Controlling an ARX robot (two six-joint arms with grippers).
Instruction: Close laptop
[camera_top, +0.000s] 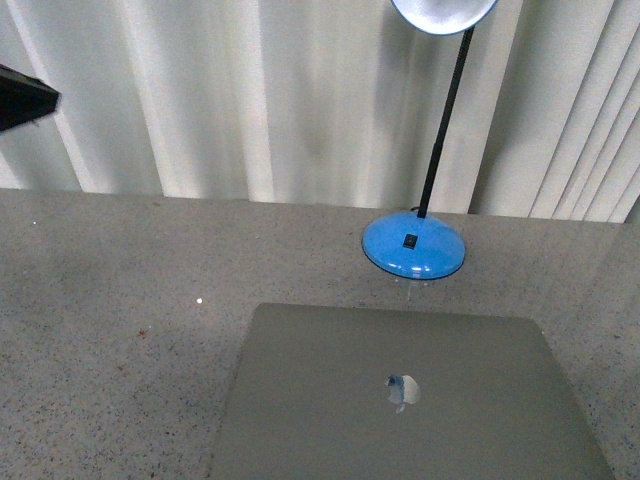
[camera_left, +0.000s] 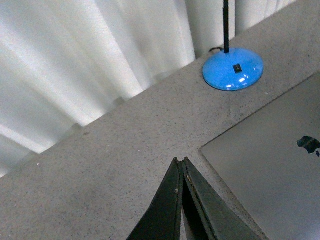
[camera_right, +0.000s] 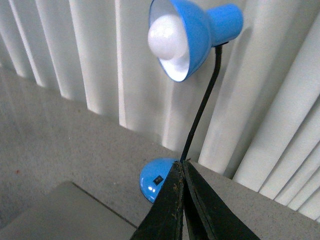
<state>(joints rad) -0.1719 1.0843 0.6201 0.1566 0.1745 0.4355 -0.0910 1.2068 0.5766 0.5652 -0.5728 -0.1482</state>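
A: Where is the slim grey metal laptop (camera_top: 420, 420) found?

B: Nearest, laid flat on the speckled grey table (camera_top: 110, 320). The lid is down and the shiny logo is turned up. No keys or screen are shown, so the closing is judged done.

A: And the pincers?

B: The left gripper (camera_left: 180, 162) and right gripper (camera_right: 181, 164) are pressed together, empty, and held off the lid, probably because no push is needed. Beyond, a blue round-based desk lamp (camera_top: 413, 246) is set before white pleated curtains (camera_top: 250, 100).

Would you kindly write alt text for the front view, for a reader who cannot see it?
A grey laptop lies closed, lid up, on a speckled grey table. Behind it stands a blue desk lamp before pale pleated curtains.
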